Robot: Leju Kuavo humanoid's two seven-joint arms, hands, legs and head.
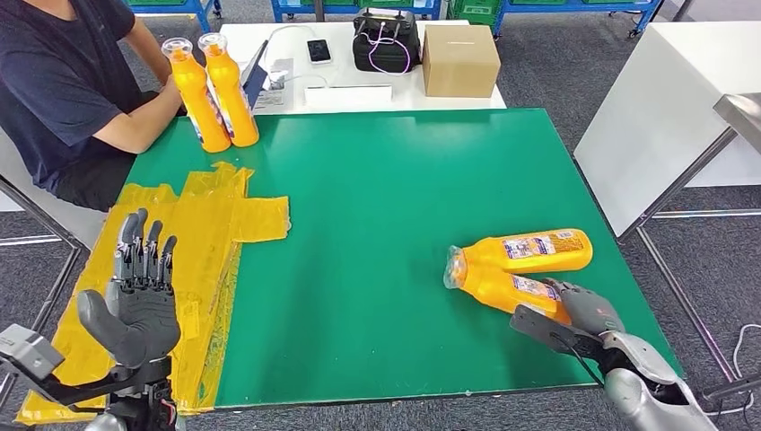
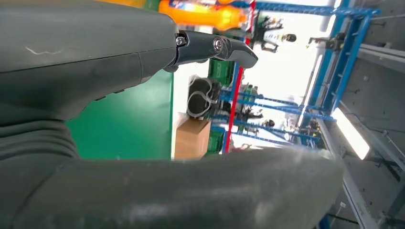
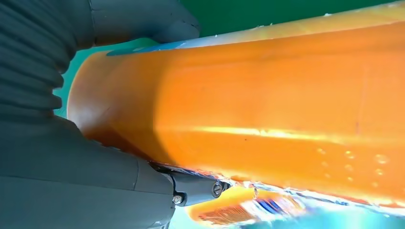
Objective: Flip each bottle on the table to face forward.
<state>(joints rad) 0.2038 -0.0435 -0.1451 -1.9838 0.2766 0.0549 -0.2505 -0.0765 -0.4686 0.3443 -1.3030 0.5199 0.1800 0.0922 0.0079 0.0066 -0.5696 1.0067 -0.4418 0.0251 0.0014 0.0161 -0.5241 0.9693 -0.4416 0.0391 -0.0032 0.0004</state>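
Gripping the near bottle (image 1: 513, 289) lying by its twin (image 1: 529, 250) at the mat's (image 1: 377, 224) right edge, right hand (image 1: 588, 314) fingers wrapped round its base, left hand (image 1: 139, 292) idle, fingers spread; next, probably a lift to stand it upright

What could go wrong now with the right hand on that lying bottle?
The right hand grips the nearer lying bottle, whose cap end touches the second lying bottle; lifting or turning it may nudge or roll the second one. Both lie near the table's right edge, so a rolling bottle could fall. The grip sits at the bottle's base, so it might slip.
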